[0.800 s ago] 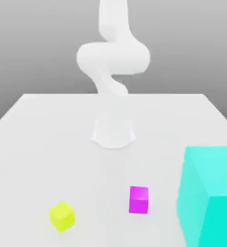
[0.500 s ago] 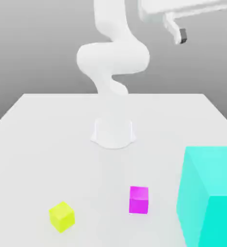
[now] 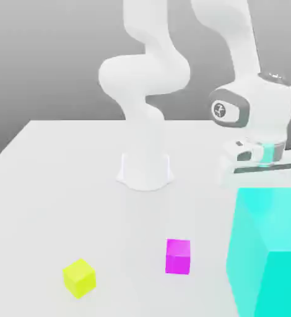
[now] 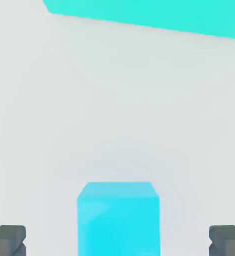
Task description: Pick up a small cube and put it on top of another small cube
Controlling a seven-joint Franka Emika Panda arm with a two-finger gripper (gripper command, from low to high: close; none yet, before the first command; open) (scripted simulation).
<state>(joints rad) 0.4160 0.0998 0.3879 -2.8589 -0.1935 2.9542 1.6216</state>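
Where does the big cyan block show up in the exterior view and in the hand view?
Exterior view: the big cyan block sits at the lower right, in front of the arm's hand.
Hand view: a cyan strip along the top edge of the picture.
Shared landmark: the white table, around the block in both.

A pale grey bench (image 3: 55, 186) is carrying 4 cubes and the arm's white base (image 3: 145, 170). The base is sitting toward the far middle. A yellow cube (image 3: 80, 277) is lying near the exterior view's left, a magenta cube (image 3: 178, 256) just right of it, apart. A large cyan block (image 3: 269, 254) is standing at the near right. A small blue cube (image 4: 118, 217) is resting on the bench too.
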